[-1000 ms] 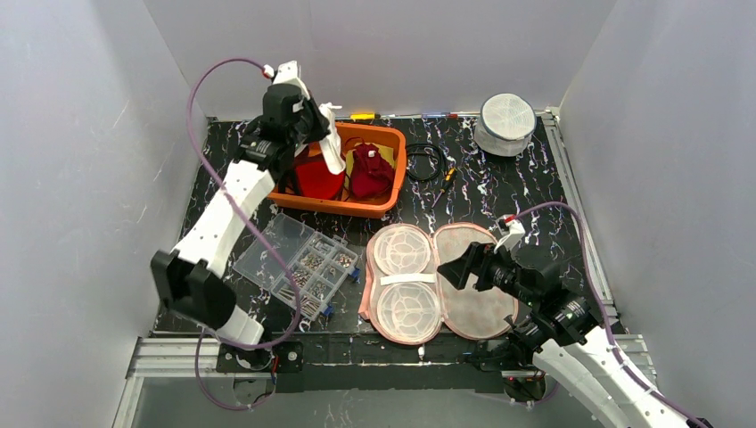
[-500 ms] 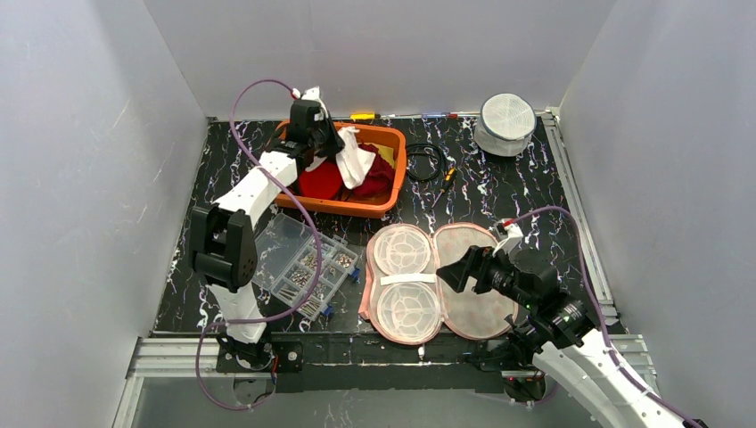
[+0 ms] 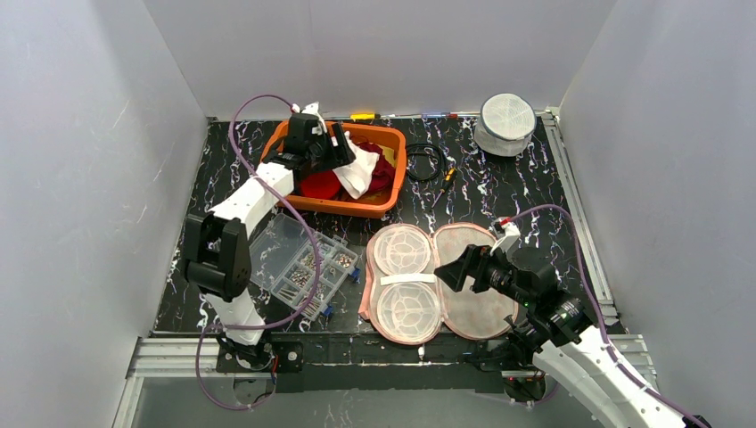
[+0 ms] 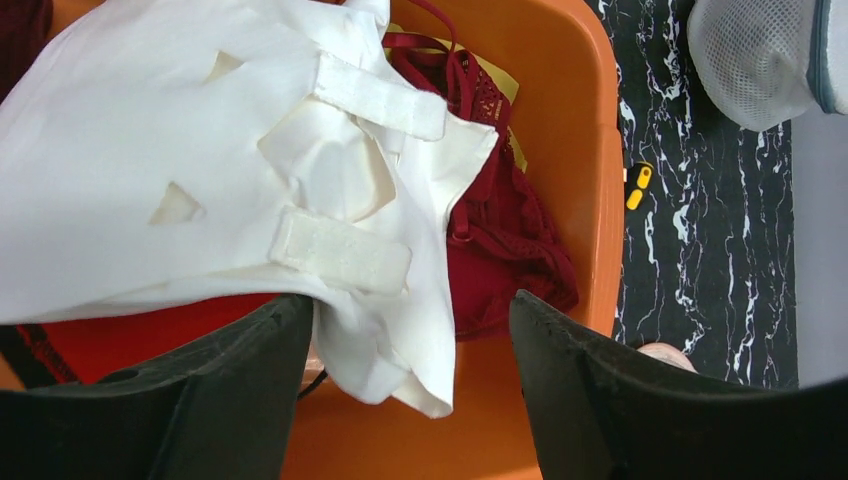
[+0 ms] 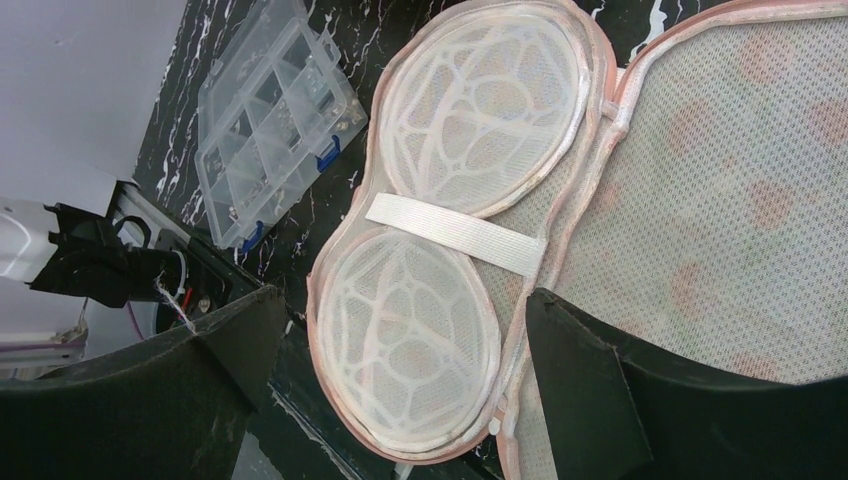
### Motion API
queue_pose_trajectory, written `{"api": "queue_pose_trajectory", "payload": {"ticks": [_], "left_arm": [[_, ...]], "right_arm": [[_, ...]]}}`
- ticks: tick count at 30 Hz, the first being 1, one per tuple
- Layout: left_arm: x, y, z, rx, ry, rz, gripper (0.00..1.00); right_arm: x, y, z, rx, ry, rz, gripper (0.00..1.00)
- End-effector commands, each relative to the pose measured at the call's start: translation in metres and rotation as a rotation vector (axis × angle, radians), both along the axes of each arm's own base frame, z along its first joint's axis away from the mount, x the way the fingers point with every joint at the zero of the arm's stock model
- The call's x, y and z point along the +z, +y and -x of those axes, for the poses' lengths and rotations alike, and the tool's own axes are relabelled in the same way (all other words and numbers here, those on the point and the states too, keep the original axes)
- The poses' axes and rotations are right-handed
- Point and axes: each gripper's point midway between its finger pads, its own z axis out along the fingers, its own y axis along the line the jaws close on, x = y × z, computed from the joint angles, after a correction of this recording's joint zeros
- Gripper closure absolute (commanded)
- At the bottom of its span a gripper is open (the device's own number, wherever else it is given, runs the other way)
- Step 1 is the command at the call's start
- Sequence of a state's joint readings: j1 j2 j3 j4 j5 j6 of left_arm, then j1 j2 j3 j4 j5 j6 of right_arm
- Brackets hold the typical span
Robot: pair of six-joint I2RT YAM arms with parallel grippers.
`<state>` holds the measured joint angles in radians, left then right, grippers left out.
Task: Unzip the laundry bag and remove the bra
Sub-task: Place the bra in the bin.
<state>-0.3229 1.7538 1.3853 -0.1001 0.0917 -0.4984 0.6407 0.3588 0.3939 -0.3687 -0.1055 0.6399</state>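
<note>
At the far left of the table (image 3: 535, 178), your left gripper (image 4: 410, 310) hangs over the orange basket (image 3: 343, 207) with its jaws spread apart and clamped on nothing. You see the white bra (image 3: 359, 169) lying in that basket, draped across the red clothes (image 3: 316, 185). From the left wrist view, one corner of the bra droops down between the two fingers and its edge lies close against one of them, but neither finger pinches it.

Toward the near edge, your right gripper (image 5: 405, 300) hovers over the pink mesh laundry bag (image 3: 477, 303) with its jaws wide apart and nothing held. You see the bag unzipped and folded out flat. Its left half shows two round domed cups, one (image 3: 403, 250) farther from you and one (image 3: 408, 308) nearer, with a white strap (image 3: 408, 279) across the gap between them. Its right half is plain flat mesh.

Just left of the bag sits a clear plastic parts box (image 3: 303, 263). A coiled black cable (image 3: 425, 160) lies right of the basket. A round white mesh pouch (image 3: 506, 120) stands in the far right corner.
</note>
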Motion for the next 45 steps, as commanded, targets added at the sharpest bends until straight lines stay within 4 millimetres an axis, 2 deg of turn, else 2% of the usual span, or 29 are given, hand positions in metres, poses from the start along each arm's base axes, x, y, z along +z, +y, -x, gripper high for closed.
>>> {"api": "queue_pose_trajectory", "payload": {"ticks": [1, 4, 6, 10, 11, 13, 15, 17, 22, 24, 27, 29, 30, 33, 36, 38, 39, 40, 42, 43, 45], "left_arm": [[0.048, 0.019, 0.018, 0.056, -0.07, -0.014, 0.3], [0.062, 0.052, 0.03, 0.19, -0.065, -0.14, 0.26], [0.075, 0.059, 0.033, 0.213, -0.102, -0.152, 0.26], [0.098, 0.046, 0.023, 0.166, -0.196, -0.094, 0.26], [0.107, 0.035, 0.013, 0.131, -0.215, -0.069, 0.26], [0.111, 0.014, -0.008, 0.054, -0.212, -0.04, 0.32], [0.101, -0.009, -0.026, -0.03, -0.182, -0.007, 0.44], [0.081, -0.016, -0.039, -0.03, -0.133, 0.005, 0.52], [0.013, -0.006, -0.047, 0.025, -0.032, -0.029, 0.73], [-0.011, 0.001, -0.044, 0.043, 0.026, -0.032, 0.77], [-0.033, 0.002, -0.039, 0.034, 0.066, -0.035, 0.8], [-0.034, 0.001, -0.037, 0.032, 0.087, -0.029, 0.84], [-0.026, 0.001, -0.036, 0.031, 0.087, -0.028, 0.84], [0.025, 0.0, -0.032, 0.017, -0.001, 0.002, 0.8], [0.076, 0.004, -0.01, 0.016, -0.077, 0.041, 0.66], [0.098, 0.008, 0.015, 0.019, -0.108, 0.072, 0.55], [0.114, 0.008, 0.036, 0.015, -0.138, 0.093, 0.51], [0.115, 0.004, 0.055, 0.003, -0.145, 0.098, 0.48], [0.1, -0.02, 0.101, -0.076, -0.135, 0.044, 0.44], [0.081, -0.026, 0.124, -0.087, -0.118, -0.036, 0.42], [0.057, -0.047, 0.171, -0.162, -0.103, -0.106, 0.4]], "right_arm": [[0.005, 0.004, -0.005, 0.005, -0.033, -0.018, 0.02], [0.003, 0.004, -0.006, 0.006, -0.036, -0.007, 0.02], [0.001, 0.004, -0.008, 0.006, -0.036, 0.0, 0.02], [-0.003, 0.006, -0.011, 0.007, -0.034, 0.008, 0.02], [-0.004, 0.006, -0.012, 0.006, -0.035, 0.008, 0.02], [-0.004, 0.006, -0.014, -0.002, -0.039, 0.014, 0.02], [-0.007, 0.004, -0.016, -0.015, -0.038, 0.029, 0.02], [-0.008, 0.001, -0.018, -0.031, -0.043, 0.039, 0.02], [-0.006, -0.005, -0.018, -0.057, -0.048, 0.042, 0.02], [-0.007, -0.007, -0.017, -0.062, -0.045, 0.047, 0.02], [-0.006, -0.009, -0.015, -0.07, -0.047, 0.038, 0.02], [-0.004, -0.01, -0.015, -0.08, -0.051, 0.032, 0.02], [-0.002, -0.011, -0.016, -0.086, -0.054, 0.03, 0.02], [0.0, -0.017, -0.021, -0.138, -0.057, 0.034, 0.02], [-0.003, -0.023, -0.025, -0.189, -0.038, 0.049, 0.01], [-0.007, -0.032, -0.03, -0.26, -0.013, 0.064, 0.01], [-0.01, -0.038, -0.033, -0.303, 0.001, 0.074, 0.01], [-0.012, -0.044, -0.036, -0.347, 0.01, 0.084, 0.01], [-0.018, -0.062, -0.042, -0.462, 0.026, 0.108, 0.03], [-0.021, -0.073, -0.045, -0.53, 0.034, 0.122, 0.04], [-0.026, -0.087, -0.049, -0.621, 0.039, 0.142, 0.06]]}}
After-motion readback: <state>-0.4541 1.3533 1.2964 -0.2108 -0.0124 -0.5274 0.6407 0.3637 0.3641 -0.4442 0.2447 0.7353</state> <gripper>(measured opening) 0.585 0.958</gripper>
